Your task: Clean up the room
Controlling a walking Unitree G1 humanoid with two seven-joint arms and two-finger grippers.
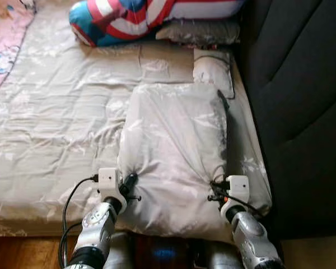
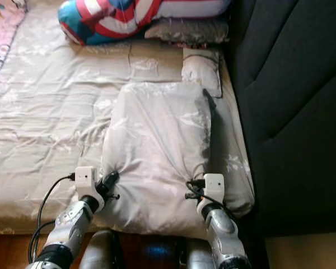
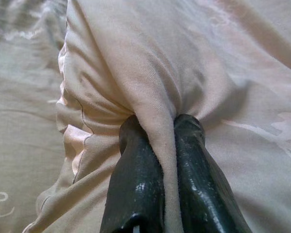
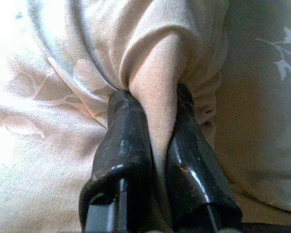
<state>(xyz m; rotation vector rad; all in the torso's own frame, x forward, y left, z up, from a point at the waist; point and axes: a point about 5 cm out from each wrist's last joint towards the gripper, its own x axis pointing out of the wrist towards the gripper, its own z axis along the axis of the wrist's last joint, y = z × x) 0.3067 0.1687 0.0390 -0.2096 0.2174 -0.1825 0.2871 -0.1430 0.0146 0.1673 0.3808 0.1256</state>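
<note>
Gripping: both grippers pinch folds of a grey pillow (image 1: pixel 176 151) at its left and right sides.
Left gripper (image 1: pixel 129 184): at about 7 o'clock of the pillow, on its left side, short of the near corner; in the left wrist view the two black fingers (image 3: pixel 136 179) are closed down to a narrow gap with a ridge of pillow fabric clamped between them.
Right gripper (image 1: pixel 217 189): at about 5 o'clock of the pillow, on its right side, short of the near corner; in the right wrist view its fingers (image 4: pixel 123 141) squeeze a bunched fold of the same fabric, nearly touching each other through the cloth.
Pillow: lies flat on the bed (image 1: pixel 50 129), toward the bed's right side, its long axis running from 6 to 12 o'clock; the cover is puckered into creases at both pinch points.
Bed: covered by a grey sheet with a pale leaf pattern, wrinkled at 9 o'clock of the pillow.
Small pillow (image 1: pixel 213 70): at 12 o'clock of the held pillow, just beyond its far edge.
Striped cushion (image 1: pixel 129 19): red, white and blue, at the head of the bed, 11 to 12 o'clock.
Pink blanket (image 1: pixel 3 39): at 10 o'clock, on the far left corner of the bed.
Dark headboard (image 1: pixel 297 101): along the bed's right side, 3 o'clock.
Floor (image 1: pixel 22 252): wooden, at 7 o'clock below the bed edge.
</note>
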